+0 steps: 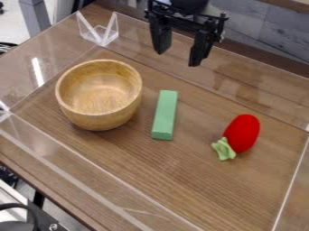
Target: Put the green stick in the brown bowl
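Observation:
The green stick (164,115) lies flat on the wooden table, a light-green bar set lengthwise just right of the brown bowl (99,94). The bowl is round, thick-walled, light wood, and holds nothing. My gripper (180,54) hangs above the table behind the stick, pointing down, its two dark fingers spread apart with nothing between them. It touches neither the stick nor the bowl.
A red strawberry toy (241,133) with a small green leafy top lies to the right of the stick. Clear plastic walls (97,29) fence the table on all sides, low at the front and left edges.

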Motion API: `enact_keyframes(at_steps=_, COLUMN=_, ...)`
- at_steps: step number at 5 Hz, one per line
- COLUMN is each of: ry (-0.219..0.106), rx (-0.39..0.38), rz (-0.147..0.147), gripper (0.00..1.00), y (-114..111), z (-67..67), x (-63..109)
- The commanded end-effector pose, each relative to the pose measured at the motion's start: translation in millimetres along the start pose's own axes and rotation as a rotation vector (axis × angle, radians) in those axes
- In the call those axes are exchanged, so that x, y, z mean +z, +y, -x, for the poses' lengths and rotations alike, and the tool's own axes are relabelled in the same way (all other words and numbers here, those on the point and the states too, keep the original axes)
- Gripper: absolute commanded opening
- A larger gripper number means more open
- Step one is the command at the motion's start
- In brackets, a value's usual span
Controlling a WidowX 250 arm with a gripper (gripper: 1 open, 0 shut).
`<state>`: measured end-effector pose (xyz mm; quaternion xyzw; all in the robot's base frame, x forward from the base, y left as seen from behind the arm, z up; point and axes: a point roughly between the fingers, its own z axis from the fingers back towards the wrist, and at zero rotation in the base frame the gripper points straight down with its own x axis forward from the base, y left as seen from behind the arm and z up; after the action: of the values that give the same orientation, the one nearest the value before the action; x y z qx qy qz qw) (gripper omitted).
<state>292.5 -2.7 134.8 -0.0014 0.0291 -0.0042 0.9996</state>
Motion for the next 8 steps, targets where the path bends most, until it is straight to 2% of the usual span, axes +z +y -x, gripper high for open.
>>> enact_keyframes(at_steps=1, ry=0.026, rx=0.025, rz=0.007, gripper=1.00, y=1, z=6.6, x=-15.0)
enact_keyframes(at_steps=2, ry=0.047, rx=0.038, rz=0.015, gripper=1.00, y=25, z=5.8, x=-35.2)
enact_keyframes(at_steps=3, ry=0.050, rx=0.042, rz=0.040, gripper=1.00, y=42, z=-2.7, x=-48.2)
enact_keyframes(at_steps=5, ry=0.041, rx=0.134, rz=0.064, gripper=1.00, y=15, z=0.6, x=-71.8)
enact_keyframes(at_steps=6, ry=0.040, rx=0.160, rz=0.066, gripper=1.00, y=16, z=-4.6, x=-83.9)
enact_keyframes(at_steps=7, ry=0.040, rx=0.197, rz=0.068, gripper=0.00, y=21, z=-7.3, x=-93.1)
enact_keyframes(at_steps=8, ry=0.041, rx=0.186, rz=0.072, gripper=0.00, y=23, z=-7.8, x=-95.8)
